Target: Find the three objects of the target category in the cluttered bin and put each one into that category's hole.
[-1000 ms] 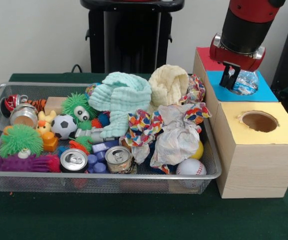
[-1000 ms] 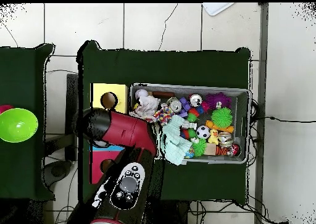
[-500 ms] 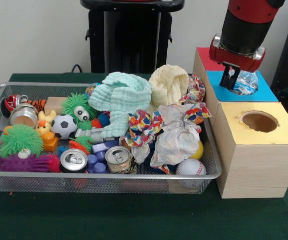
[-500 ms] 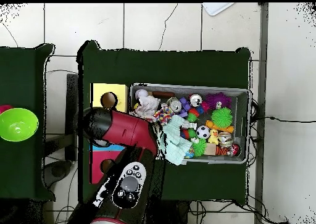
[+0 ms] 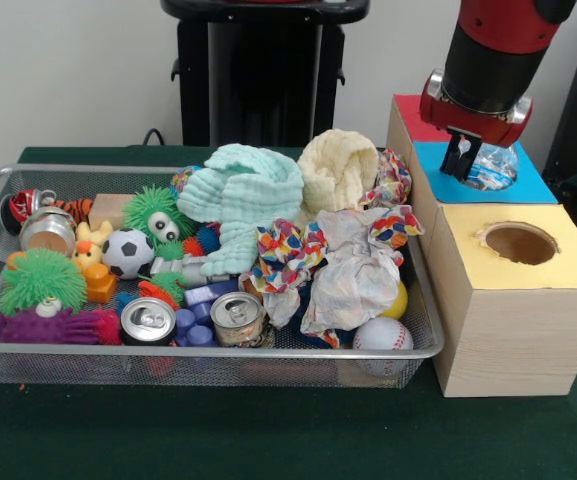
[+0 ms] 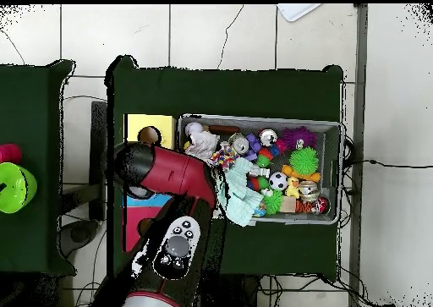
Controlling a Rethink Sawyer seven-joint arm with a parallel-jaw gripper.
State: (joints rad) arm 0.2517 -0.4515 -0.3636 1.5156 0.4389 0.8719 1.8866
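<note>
While my pincer (image 5: 465, 160) hangs over the blue box (image 5: 528, 187), whose hole holds a clear bottle (image 5: 493, 167), I cannot tell its grip; the mesh bin (image 5: 168, 360) stays toy-crammed.

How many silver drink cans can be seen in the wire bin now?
3. Two cans stand side by side at the bin's near edge in the front view; a third lies at the left end. The cloths may hide more.
</note>
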